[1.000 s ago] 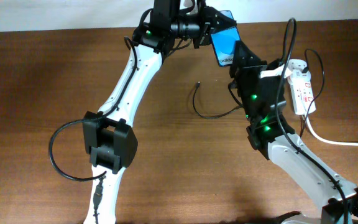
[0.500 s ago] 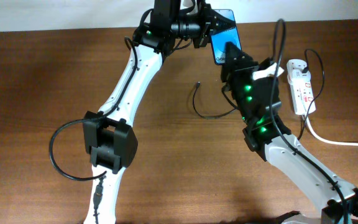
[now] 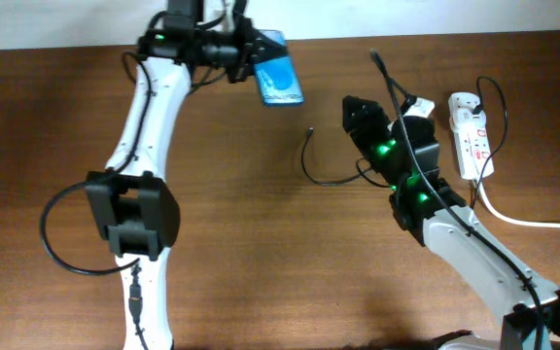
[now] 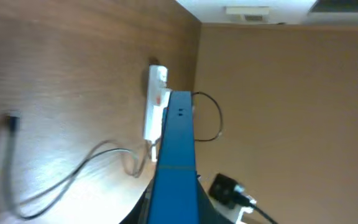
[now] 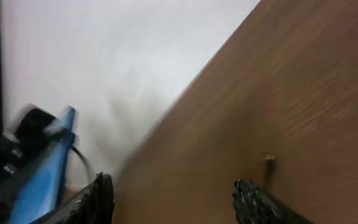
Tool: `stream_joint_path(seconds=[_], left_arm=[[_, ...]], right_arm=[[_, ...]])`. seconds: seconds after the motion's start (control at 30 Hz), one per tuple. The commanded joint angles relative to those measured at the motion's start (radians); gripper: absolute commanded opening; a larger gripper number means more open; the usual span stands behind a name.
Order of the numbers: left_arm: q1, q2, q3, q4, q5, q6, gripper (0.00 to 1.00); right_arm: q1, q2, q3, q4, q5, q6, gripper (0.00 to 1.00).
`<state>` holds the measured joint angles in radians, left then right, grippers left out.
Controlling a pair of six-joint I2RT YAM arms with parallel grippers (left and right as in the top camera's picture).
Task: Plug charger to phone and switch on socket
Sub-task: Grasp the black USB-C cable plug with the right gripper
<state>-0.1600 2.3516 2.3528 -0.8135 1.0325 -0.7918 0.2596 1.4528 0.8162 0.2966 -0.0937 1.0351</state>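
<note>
The left end effector is closed on the phone and holds it by one end. The blue screen points out from the fingers toward the right end effector. In the left wrist view the phone is seen edge-on, straight between the dark fingers.

The right end effector stands wide and holds nothing. Its two fingers are well apart.

The charger lies on the worktop. Its small plug tip is near the right end effector, on the side toward the phone, and touches neither. The socket lies on the other side of the right end effector, well apart from the phone, and its thick white cord runs away from it.
</note>
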Motion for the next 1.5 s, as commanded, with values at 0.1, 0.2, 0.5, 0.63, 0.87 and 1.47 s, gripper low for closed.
stream_joint_path(seconds=[0.1,0.2,0.5,0.63,0.87,1.47], left_arm=[[0.035,0.005,0.018,-0.127,0.048,0.346,0.0],[0.037,0.028,0.018,-0.128,0.048,0.35,0.0],[0.076,0.179,0.018,-0.221,0.106,0.517,0.0],[0.109,0.179,0.018,-0.235,0.123,0.517,0.0],[0.113,0.179,0.018,-0.275,-0.011,0.517,0.0],[0.079,0.179,0.018,-0.332,-0.015,0.517,0.0]], right_arm=[[-0.013,0.051,0.025,-0.1,-0.134,-0.371,0.56],[-0.012,0.194,0.217,-0.27,-0.242,-0.405,0.54],[-0.011,0.511,0.46,-0.421,-0.3,-0.423,0.53],[-0.01,0.612,0.46,-0.325,-0.376,-0.31,0.47],[-0.01,0.687,0.459,-0.295,-0.393,-0.244,0.42],[0.019,0.749,0.459,-0.245,-0.367,-0.2,0.33]])
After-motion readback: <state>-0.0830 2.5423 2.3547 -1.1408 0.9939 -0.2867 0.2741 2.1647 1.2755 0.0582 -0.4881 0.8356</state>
